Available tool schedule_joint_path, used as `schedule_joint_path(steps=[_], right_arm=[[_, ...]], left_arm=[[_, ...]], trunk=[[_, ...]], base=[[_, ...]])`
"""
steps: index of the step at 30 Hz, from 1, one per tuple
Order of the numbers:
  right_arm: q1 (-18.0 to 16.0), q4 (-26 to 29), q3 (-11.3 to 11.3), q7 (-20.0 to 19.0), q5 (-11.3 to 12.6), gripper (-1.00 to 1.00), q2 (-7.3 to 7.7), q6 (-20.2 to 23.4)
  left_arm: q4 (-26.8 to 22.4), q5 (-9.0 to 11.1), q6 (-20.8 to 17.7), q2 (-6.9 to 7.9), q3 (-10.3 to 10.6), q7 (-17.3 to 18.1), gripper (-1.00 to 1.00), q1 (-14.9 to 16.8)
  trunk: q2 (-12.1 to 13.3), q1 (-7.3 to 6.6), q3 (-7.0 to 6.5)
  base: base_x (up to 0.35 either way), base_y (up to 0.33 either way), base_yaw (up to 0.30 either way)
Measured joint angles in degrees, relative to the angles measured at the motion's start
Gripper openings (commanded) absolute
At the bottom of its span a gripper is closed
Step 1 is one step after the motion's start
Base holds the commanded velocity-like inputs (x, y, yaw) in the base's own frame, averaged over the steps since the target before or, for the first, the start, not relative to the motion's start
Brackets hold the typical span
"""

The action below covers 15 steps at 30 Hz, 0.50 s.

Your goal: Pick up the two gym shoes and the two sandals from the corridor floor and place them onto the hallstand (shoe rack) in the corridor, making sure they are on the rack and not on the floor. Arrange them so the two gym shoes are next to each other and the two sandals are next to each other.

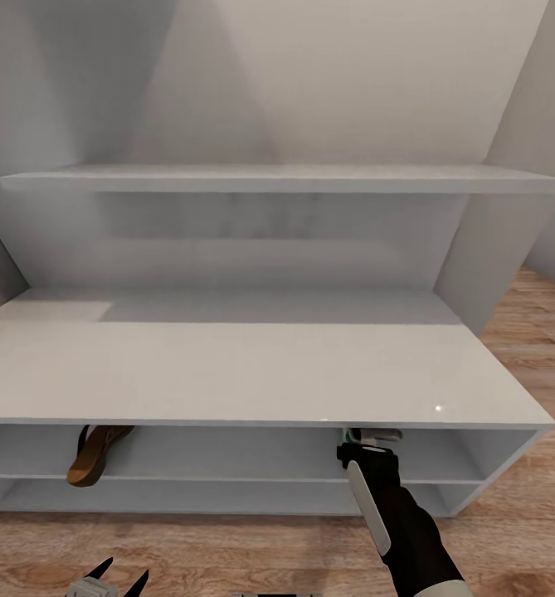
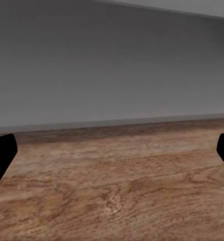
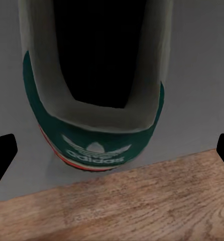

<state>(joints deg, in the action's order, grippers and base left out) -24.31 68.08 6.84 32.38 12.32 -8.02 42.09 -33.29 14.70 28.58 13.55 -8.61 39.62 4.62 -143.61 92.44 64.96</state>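
The pale grey hallstand (image 1: 227, 365) fills the head view. My right gripper (image 1: 368, 441) reaches into its upper open shelf level, just under the bench top at the right. There a gym shoe (image 3: 92, 145) stands on the grey shelf, its green heel tab facing the right wrist camera. The fingers (image 3: 2, 155) stand wide apart on either side and touch nothing, so the gripper is open. A brown sandal (image 1: 94, 460) lies at the left of the same shelf level, its end drooping over the front edge. My left gripper (image 1: 115, 576) hangs open low over the corridor floor (image 2: 112, 191).
Above the bench, a long wall shelf (image 1: 277, 178) spans the unit. Wood plank floor (image 1: 526, 514) runs in front of and to the right of the hallstand. The lower shelf level (image 1: 227, 496) shows bare grey.
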Motion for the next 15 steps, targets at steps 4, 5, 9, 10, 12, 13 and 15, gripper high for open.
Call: schedule_joint_path(steps=[4, 5, 9, 10, 12, 13, 15], right_arm=[[0.02, -0.01, 0.0, 0.0, 0.0, 1.0, 0.0, 0.0], [0.01, -0.01, 0.0, 0.0, 0.0, 1.0, 0.0, 0.0], [0.03, -0.01, 0.0, 0.0, 0.0, 1.0, 0.0, 0.0], [0.04, -0.01, 0.0, 0.0, 0.0, 1.0, 0.0, 0.0], [0.03, -0.01, 0.0, 0.0, 0.0, 1.0, 0.0, 0.0], [0.02, -0.01, 0.0, 0.0, 0.0, 1.0, 0.0, 0.0], [0.04, -0.01, 0.0, 0.0, 0.0, 1.0, 0.0, 0.0]], left_arm=[[0.0, -0.01, 0.01, 0.0, 0.0, 0.0, 1.0, 0.0], [0.0, -0.02, 0.02, 0.0, 0.0, 0.0, 1.0, 0.0], [0.0, 0.0, 0.0, 0.0, 0.0, 0.0, 1.0, 0.0], [0.0, 0.0, 0.01, 0.0, 0.0, 0.0, 1.0, 0.0], [0.0, 0.01, 0.01, -0.01, 0.0, 0.0, 1.0, 0.0], [0.0, 0.02, 0.01, -0.01, 0.0, 0.0, 1.0, 0.0], [0.0, 0.02, 0.02, -0.01, 0.0, 0.0, 1.0, 0.0]], trunk=[[0.0, 0.0, 0.0], [0.0, 0.0, 0.0], [0.0, 0.02, 0.0], [0.0, 0.02, 0.0], [0.0, 0.03, 0.0], [0.0, 0.03, 0.0], [0.0, 0.03, 0.0]], base=[[-0.008, 0.0, 0.0], [-0.054, 0.0, 0.0], [-0.153, 0.0, 0.0], [-0.233, 0.0, 0.0], [-0.261, 0.0, 0.0], [-0.282, 0.0, 0.0], [-0.3, 0.0, 0.0]])
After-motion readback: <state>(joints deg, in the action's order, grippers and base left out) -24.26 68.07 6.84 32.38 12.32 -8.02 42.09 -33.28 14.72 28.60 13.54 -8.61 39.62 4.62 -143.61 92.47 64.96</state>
